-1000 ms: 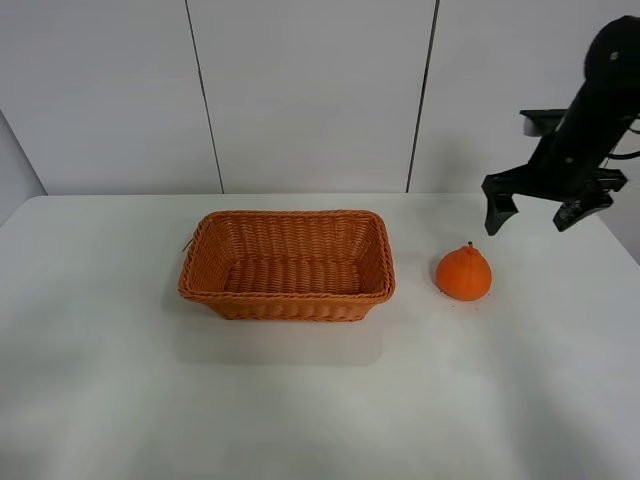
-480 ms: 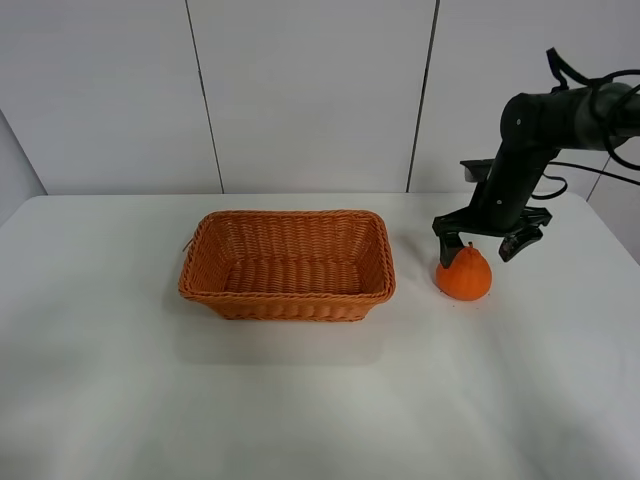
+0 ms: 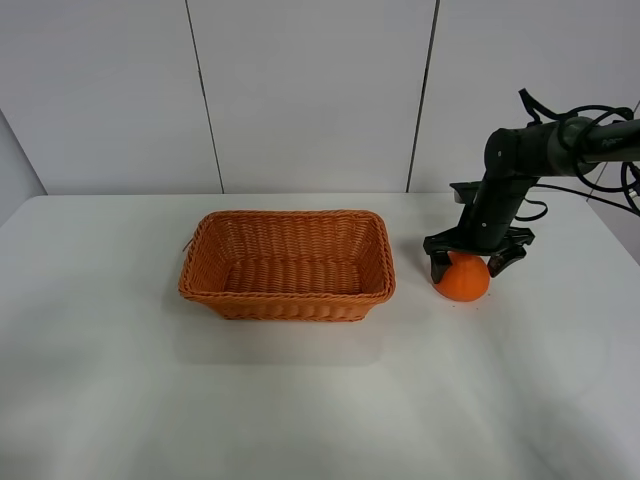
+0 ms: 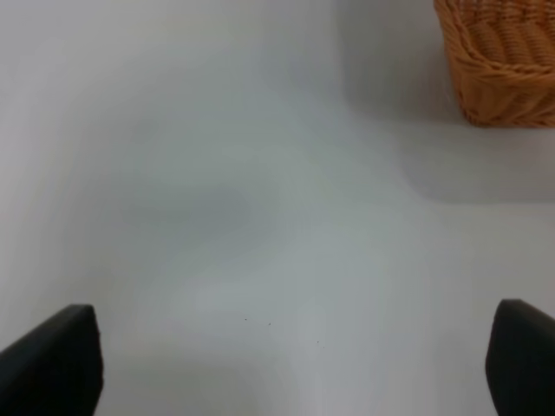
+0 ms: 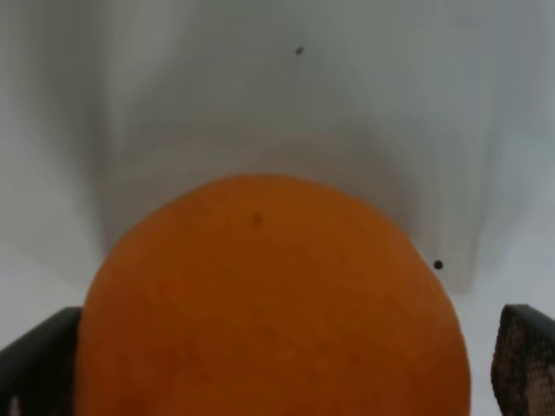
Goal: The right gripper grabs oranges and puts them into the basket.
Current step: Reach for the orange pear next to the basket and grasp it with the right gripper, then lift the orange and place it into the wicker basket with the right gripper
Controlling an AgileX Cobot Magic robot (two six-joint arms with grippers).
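The orange (image 3: pixel 464 279) sits on the white table to the right of the wicker basket (image 3: pixel 286 264). My right gripper (image 3: pixel 466 262) has come down over the orange, open, with one finger on each side of it and a gap on both sides. In the right wrist view the orange (image 5: pixel 273 303) fills the space between the two fingertips (image 5: pixel 525 360). The basket holds nothing. My left gripper (image 4: pixel 286 364) is open over bare table, with a corner of the basket (image 4: pixel 503 61) in its view. The left gripper is out of the high view.
The white table (image 3: pixel 300 400) reaches a grey panelled wall at the back. The right arm's black cables (image 3: pixel 590 115) hang behind the arm at the table's right end.
My right gripper has moved left and down from the far right, from above the orange to straddling it. The orange and the basket have not moved.
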